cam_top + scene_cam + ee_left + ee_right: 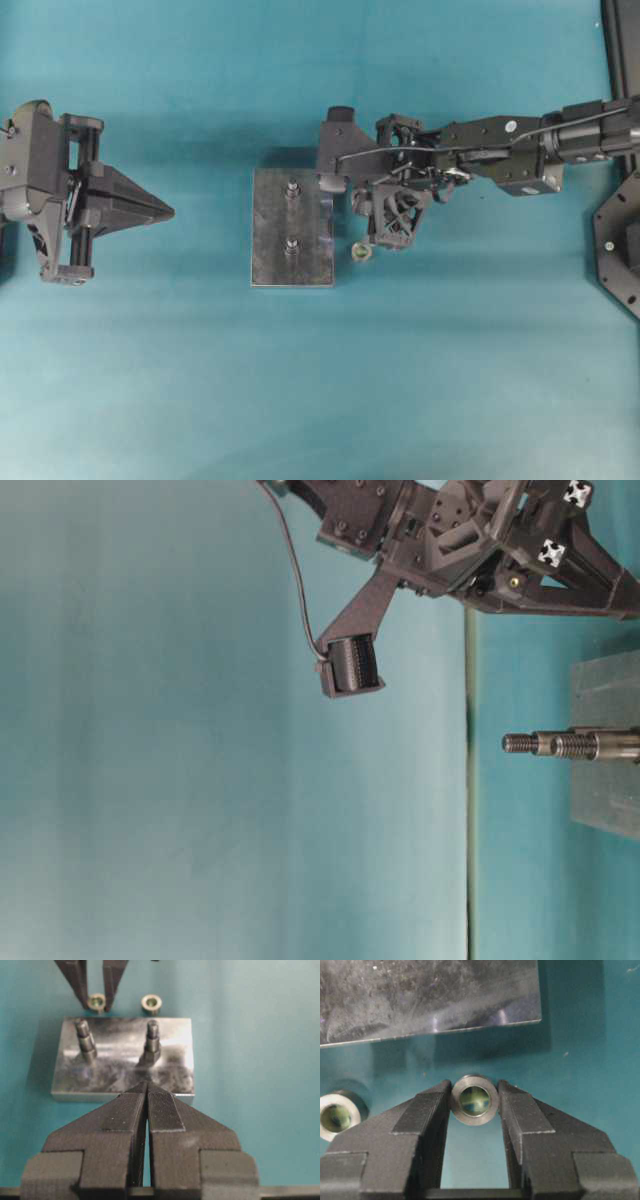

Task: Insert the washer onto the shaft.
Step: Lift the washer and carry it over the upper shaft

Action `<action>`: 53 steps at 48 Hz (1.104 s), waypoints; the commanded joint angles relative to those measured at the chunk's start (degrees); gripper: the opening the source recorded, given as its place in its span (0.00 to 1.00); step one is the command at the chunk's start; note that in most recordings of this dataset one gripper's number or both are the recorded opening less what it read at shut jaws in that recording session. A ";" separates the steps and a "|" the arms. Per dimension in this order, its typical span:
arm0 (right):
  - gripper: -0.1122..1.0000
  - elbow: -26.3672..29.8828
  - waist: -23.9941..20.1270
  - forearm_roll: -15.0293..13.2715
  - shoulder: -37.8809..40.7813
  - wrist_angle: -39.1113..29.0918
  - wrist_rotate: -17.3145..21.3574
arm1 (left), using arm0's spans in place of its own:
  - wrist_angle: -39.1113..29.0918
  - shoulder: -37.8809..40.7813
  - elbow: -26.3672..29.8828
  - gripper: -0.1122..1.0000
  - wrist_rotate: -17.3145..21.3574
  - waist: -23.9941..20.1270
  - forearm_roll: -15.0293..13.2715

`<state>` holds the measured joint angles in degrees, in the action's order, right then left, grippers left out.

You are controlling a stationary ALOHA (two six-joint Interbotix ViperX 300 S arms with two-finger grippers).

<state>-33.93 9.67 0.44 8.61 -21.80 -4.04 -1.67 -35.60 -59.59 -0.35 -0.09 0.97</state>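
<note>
The right claw is pinching a washer between its fingertips — both pads are touching the ring's sides, just off the edge of the plate. A second washer is lying on the mat beside it. Two shafts are standing upright on the plate. The left claw is sitting well apart — its jaws are pressed together on nothing. A plain teal mat is covering the table; no writing is showing.
</note>
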 commanded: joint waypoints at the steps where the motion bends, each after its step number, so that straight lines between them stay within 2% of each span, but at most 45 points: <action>1: 0.40 2.99 -0.09 -0.26 -3.69 -1.85 -0.35 | 0.53 -0.09 1.49 0.10 -0.09 -0.09 0.18; 13: 0.40 11.25 -0.53 -0.35 -4.83 -12.22 -1.05 | 0.88 -0.09 1.41 0.10 -0.18 -0.09 0.18; 24: 0.40 17.58 -2.20 -0.35 -3.34 -13.27 -2.37 | 2.20 -0.18 1.14 0.10 -0.18 -0.09 0.18; 36: 0.40 19.86 -3.16 -0.35 -0.18 -13.45 -2.72 | 2.81 -0.18 1.05 0.10 -0.35 -0.09 0.18; 53: 0.40 20.21 -2.81 -1.05 1.49 -13.27 -3.16 | 2.72 -0.18 0.79 0.10 -0.35 0.00 0.18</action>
<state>-15.12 6.59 -0.18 10.90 -35.42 -6.33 0.53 -35.60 -59.59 -0.53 -0.18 0.97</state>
